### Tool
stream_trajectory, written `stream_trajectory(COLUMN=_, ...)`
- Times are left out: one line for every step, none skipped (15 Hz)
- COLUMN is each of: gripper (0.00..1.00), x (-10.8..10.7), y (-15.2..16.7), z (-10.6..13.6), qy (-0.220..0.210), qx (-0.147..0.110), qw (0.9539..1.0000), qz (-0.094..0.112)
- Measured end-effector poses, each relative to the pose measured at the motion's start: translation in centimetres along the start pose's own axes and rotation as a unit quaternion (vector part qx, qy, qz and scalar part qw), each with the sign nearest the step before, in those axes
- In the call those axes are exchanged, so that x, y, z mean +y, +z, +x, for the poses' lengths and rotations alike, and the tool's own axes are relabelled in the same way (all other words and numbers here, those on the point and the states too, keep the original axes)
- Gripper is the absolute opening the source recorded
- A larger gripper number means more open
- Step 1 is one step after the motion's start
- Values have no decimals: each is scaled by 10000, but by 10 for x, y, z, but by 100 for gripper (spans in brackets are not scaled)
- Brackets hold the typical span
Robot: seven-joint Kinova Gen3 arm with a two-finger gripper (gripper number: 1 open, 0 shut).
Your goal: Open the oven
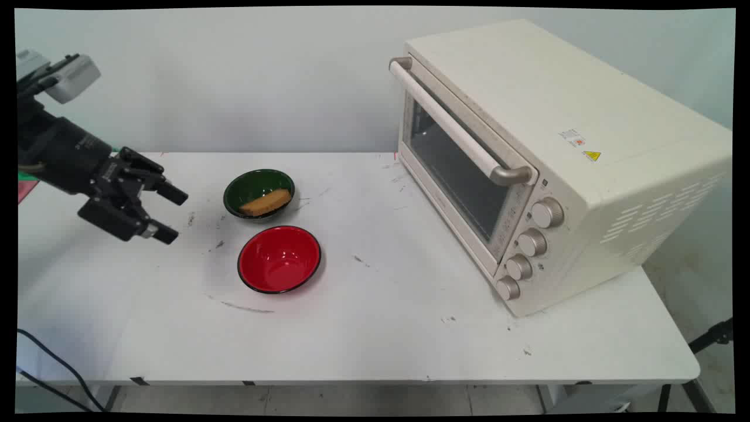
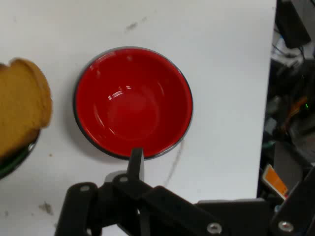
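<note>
Near the table's (image 1: 375, 351) left edge, the gripper (image 1: 170, 214) is held with fingers wide, empty, beside the green bowl (image 1: 258, 194) with bread (image 1: 265, 202); the red bowl (image 1: 279, 258) is seen below.

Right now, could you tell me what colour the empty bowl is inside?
Red inside, with a dark rim; the empty bowl shows best in the hand view.

free room: bare bench (image 1: 375, 328) between the red bowl (image 1: 279, 258) and the toaster oven (image 1: 545, 170).
obstacles: green bowl (image 1: 258, 193) holding bread (image 1: 265, 202) just behind the red bowl.
</note>
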Motion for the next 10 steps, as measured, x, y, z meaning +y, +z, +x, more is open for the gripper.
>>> stream_trajectory(gripper=100, x=0, y=1, z=5, qy=-13, qx=47, qw=10000, qz=39)
stream_trajectory(gripper=100, x=-1, y=2, z=10, qy=-41, qx=101, qw=9999, qz=81)
stream_trajectory(gripper=100, x=-2, y=3, z=15, qy=-56, qx=136, qw=9998, qz=106)
stream_trajectory(gripper=100, x=-3, y=3, z=23, qy=-89, qx=198, qw=9996, qz=153)
stream_trajectory(gripper=100, x=-4, y=4, z=30, qy=-109, qx=237, qw=9995, qz=181)
stream_trajectory(gripper=100, x=-5, y=5, z=41, qy=-141, qx=303, qw=9992, qz=229)
stream_trajectory(gripper=100, x=-7, y=5, z=49, qy=-162, qx=346, qw=9989, qz=260)
stream_trajectory(gripper=100, x=-9, y=6, z=62, qy=-187, qx=408, qw=9985, qz=305)
stream_trajectory(gripper=100, x=-11, y=7, z=79, qy=-212, qx=477, qw=9980, qz=358)
stream_trajectory(gripper=100, x=-14, y=7, z=97, qy=-229, qx=542, qw=9974, qz=409)
